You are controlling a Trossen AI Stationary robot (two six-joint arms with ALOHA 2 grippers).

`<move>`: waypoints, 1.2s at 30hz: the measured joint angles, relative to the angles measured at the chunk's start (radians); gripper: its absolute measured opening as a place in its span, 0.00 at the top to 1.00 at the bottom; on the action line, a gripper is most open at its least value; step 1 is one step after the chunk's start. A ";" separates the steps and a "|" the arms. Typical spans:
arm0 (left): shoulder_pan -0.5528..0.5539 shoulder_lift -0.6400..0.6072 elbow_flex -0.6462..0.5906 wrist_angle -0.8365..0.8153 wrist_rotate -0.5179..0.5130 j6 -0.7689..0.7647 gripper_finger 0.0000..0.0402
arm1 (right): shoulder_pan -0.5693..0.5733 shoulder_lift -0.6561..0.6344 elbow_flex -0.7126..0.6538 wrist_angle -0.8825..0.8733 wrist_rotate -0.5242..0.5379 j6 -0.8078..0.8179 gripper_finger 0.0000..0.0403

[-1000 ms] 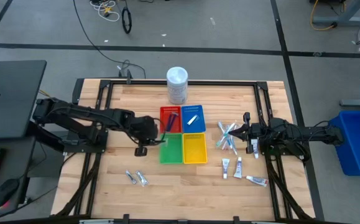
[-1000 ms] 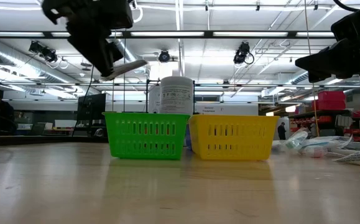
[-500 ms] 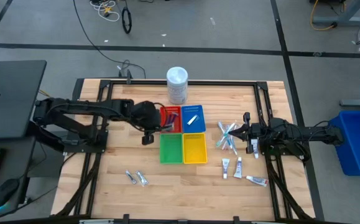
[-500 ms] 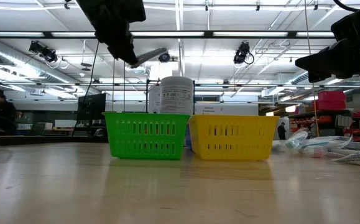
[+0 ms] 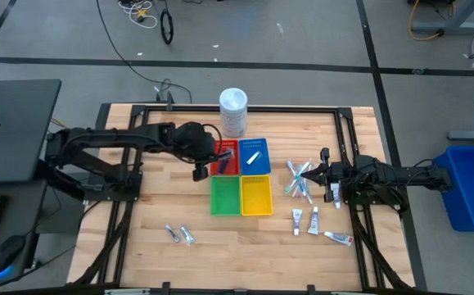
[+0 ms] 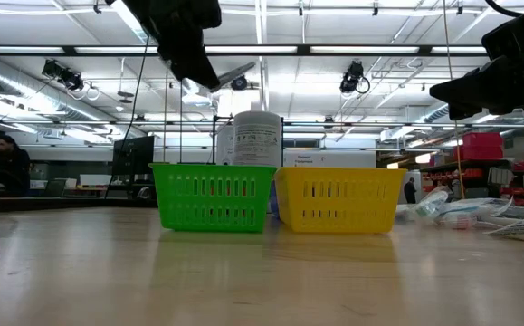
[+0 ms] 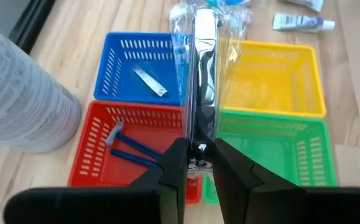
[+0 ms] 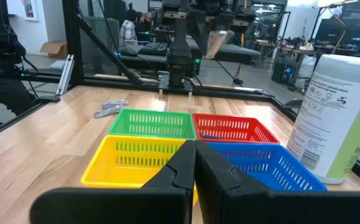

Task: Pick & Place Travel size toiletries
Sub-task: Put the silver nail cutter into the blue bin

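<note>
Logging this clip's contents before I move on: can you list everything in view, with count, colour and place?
Trays: four; red, blue, green, yellow; square block at table centre.
Dark-blue sticks: two, in the red tray.
Sachet: one, silvery, in the blue tray.
Held sachet: one, clear-silvery, above the trays.
Sachets: two, silvery, front left of table.
Toothbrush sticks: small heap, pale blue and white, right of trays.
Tubes: four, white, front right.
Tub: one, white, behind trays.
Left gripper: fingers shut on the held sachet.
Right gripper: fingers shut, right of table.
</note>
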 joint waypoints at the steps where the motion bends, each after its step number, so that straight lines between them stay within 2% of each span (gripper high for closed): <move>1: 0.003 0.011 0.004 -0.003 0.004 0.000 0.85 | 0.000 0.000 0.000 0.000 0.000 0.000 0.97; 22: 0.056 0.423 0.377 -0.008 0.164 0.143 0.84 | 0.000 0.000 0.000 0.001 0.000 0.000 0.97; 27: 0.063 0.429 0.389 0.003 0.163 0.160 0.84 | 0.000 0.000 0.000 0.000 0.000 0.000 0.97; 36: 0.072 0.429 0.388 0.062 0.087 0.103 0.84 | 0.000 0.000 0.000 0.000 0.000 0.000 0.97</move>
